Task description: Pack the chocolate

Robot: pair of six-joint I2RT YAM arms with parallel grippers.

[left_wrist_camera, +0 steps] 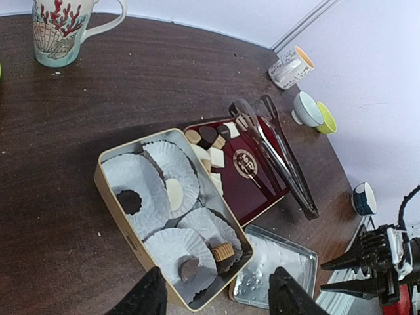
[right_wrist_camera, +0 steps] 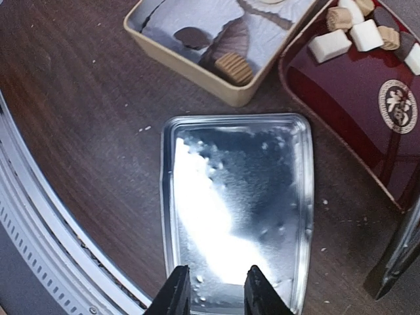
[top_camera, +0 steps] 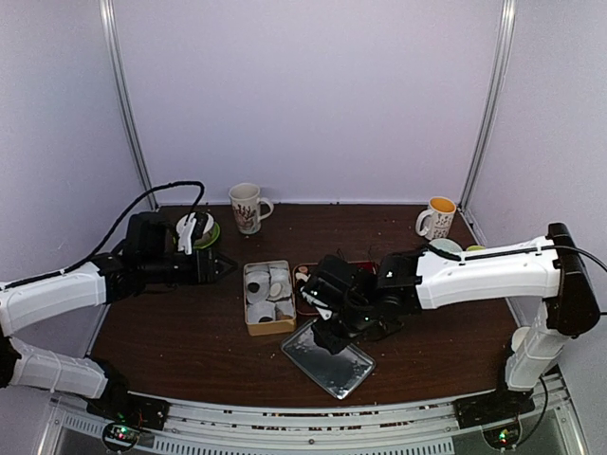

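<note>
Chocolate pieces, white cubes and tan and dark rounds, lie at the left end of a dark red tray. Others sit in the pleated paper cups of a cream box: a dark round, a white disc, a tan piece and a dark piece. My left gripper hangs open and empty above the table, left of the box in the top view. My right gripper is open and empty over the near edge of a metal lid.
Metal tongs lie across the red tray's right side. A patterned mug and a green dish stand at the back left. A yellow-lined mug and small bowls stand at the back right. The table's near rail runs close by the lid.
</note>
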